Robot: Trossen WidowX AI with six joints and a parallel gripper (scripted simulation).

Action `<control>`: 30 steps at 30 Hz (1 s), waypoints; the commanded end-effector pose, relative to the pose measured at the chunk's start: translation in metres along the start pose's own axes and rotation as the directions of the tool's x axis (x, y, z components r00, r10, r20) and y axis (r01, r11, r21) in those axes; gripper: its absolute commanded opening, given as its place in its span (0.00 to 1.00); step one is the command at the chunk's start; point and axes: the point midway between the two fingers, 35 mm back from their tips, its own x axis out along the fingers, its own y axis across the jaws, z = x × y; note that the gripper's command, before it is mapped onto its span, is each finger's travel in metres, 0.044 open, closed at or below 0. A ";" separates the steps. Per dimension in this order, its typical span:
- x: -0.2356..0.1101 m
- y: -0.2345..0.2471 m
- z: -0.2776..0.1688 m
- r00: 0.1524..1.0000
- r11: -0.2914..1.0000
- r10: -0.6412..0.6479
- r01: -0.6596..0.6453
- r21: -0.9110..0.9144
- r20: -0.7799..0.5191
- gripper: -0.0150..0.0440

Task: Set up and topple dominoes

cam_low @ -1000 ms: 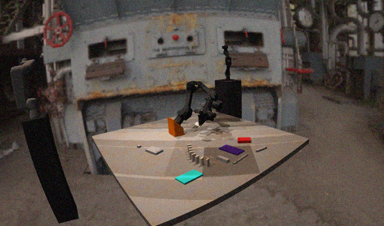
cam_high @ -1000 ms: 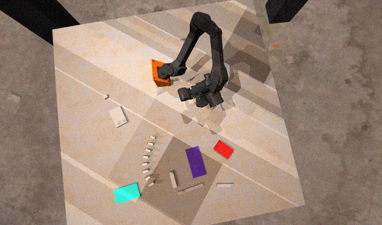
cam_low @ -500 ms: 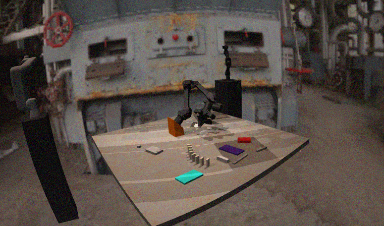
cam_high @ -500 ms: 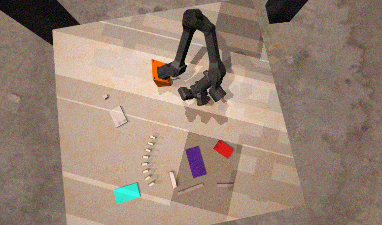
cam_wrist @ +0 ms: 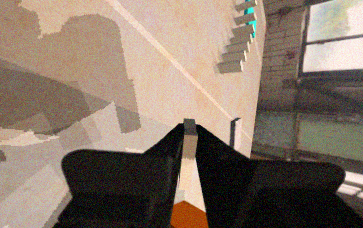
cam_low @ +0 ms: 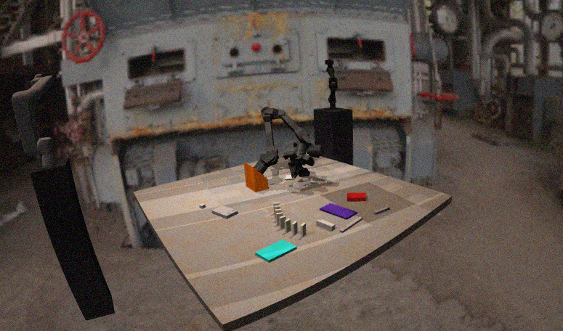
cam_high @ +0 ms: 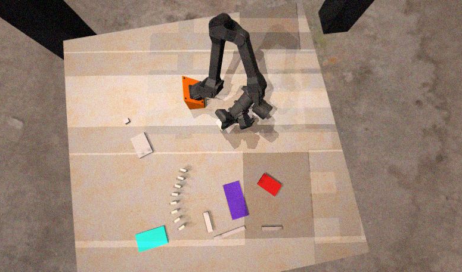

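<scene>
My gripper [cam_high: 223, 123] [cam_low: 290, 175] [cam_wrist: 188, 129] is shut on a pale domino [cam_wrist: 189, 146], which shows as a thin upright slab between the dark fingers in the wrist view. It hovers low over the table near the orange arm base [cam_high: 192, 98] [cam_low: 255, 178], far from the row. The row of several standing dominoes [cam_high: 177, 198] [cam_low: 286, 221] [cam_wrist: 237, 46] runs in a slight curve on the near part of the table. Three pale bars lie flat to its right: one [cam_high: 208, 222] [cam_low: 325, 224], a second [cam_high: 229, 232] [cam_low: 351, 223] and a third [cam_high: 271, 228] [cam_low: 381, 210].
A cyan tile [cam_high: 151, 238] [cam_low: 275, 250] lies by the row's near end. A purple tile [cam_high: 235, 200] [cam_low: 338, 210] and a red block [cam_high: 269, 184] [cam_low: 357, 197] lie to the right. A grey-white tile [cam_high: 141, 145] [cam_low: 224, 211] and a small cube [cam_high: 126, 120] [cam_low: 202, 205] lie to the left.
</scene>
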 end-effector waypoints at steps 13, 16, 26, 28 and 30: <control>-0.006 0.008 0.014 0.955 0.994 -0.036 0.005 0.106 0.293 0.30; -0.008 0.010 0.016 0.938 0.991 -0.035 -0.012 0.131 0.346 0.30; -0.018 0.016 0.021 0.861 0.971 -0.021 -0.104 0.217 0.508 0.30; -0.021 0.017 0.022 0.843 0.964 -0.018 -0.129 0.233 0.538 0.30; -0.023 0.019 0.023 0.824 0.956 -0.014 -0.155 0.249 0.567 0.30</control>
